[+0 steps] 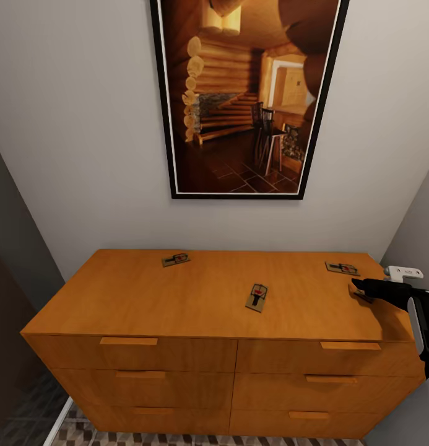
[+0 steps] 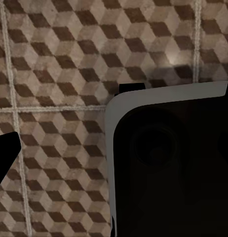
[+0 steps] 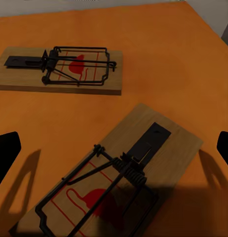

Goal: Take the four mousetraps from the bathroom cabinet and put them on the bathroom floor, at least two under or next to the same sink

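**Mousetraps on cabinet top, right tool poised over the nearest**

Cabinet (image 1: 177, 297): wide, low, orange-brown wood, drawers with flat bar handles, standing against a pale wall below a framed picture (image 1: 248, 93) of a log interior.

Mousetraps, tan boards with dark wire and a red mark, all lying flat on the cabinet top:
- one (image 3: 119, 177) directly beneath the right tool (image 1: 363, 289), lying between its two dark fingertips (image 3: 5, 153), which stand to either side of the board without touching it; tool released, spread wide.
- one (image 1: 342, 268) just beyond the right tool, close beside the first and apart from it.
- one (image 1: 257, 297) near the middle of the top, well apart from the right tool.
- one (image 1: 176, 259) toward the back edge, farthest from the right tool.

Left tool: whether it is spread or clenched cannot be told; its wrist camera looks at bathroom floor (image 2: 55, 74), cube-patterned tiles in brown, beige and white.
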You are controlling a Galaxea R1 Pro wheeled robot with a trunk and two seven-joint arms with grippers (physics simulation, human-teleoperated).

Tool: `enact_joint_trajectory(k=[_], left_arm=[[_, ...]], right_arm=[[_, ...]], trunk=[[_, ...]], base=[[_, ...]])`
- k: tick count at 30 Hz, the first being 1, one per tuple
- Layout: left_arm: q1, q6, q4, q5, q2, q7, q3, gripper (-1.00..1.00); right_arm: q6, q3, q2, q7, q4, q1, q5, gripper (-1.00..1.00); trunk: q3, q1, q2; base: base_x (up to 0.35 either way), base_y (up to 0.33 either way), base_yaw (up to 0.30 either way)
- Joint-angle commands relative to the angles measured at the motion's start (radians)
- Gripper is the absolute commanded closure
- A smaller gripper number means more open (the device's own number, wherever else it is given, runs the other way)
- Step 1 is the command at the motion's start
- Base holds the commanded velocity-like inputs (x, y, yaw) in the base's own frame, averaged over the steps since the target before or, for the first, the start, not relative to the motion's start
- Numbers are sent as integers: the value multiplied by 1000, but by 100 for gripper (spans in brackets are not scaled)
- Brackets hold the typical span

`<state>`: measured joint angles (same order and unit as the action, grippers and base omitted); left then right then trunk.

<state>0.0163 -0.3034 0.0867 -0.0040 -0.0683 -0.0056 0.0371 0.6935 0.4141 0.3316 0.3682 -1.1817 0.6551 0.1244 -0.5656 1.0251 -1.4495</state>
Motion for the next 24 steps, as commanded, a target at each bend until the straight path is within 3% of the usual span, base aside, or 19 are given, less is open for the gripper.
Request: enact_joint_trajectory(k=[1,24], left_arm=[[1,-3,-1,0,0,-1,3,-100],[1,-4,-1,0,-1,-1,4,-100]], right_arm=[[3,2,0,9,-1,1,11,-100],[3,2,0,10,-1,0,11,-100]], trunk=[[-1,0,-1],[-1,0,-1]], base=[[3,0,0],[0,0,0]])
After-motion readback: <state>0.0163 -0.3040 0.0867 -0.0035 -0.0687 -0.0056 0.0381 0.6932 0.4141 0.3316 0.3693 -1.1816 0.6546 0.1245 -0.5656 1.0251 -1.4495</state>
